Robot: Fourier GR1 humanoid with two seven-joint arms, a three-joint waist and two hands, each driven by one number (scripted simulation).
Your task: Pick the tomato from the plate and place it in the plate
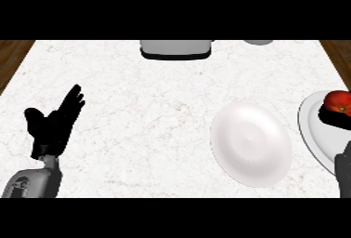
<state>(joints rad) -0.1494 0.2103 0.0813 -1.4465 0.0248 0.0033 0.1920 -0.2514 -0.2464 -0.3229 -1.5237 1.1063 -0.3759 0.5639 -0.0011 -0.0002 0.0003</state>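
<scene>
Tomato (338, 102) above plate (316, 135) at counter's (137, 93) right edge, black fingers of right hand (336, 117) apparently curled on it, view partly cut off. Second plate (250, 145) just beside, bare. Left hand (55, 123) resting at left, fingers straight, apart.

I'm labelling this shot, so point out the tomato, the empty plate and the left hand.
tomato (339, 102), head view, on its red top.
empty plate (251, 144), head view, on its bare centre.
left hand (51, 124), head view, on its palm.
</scene>
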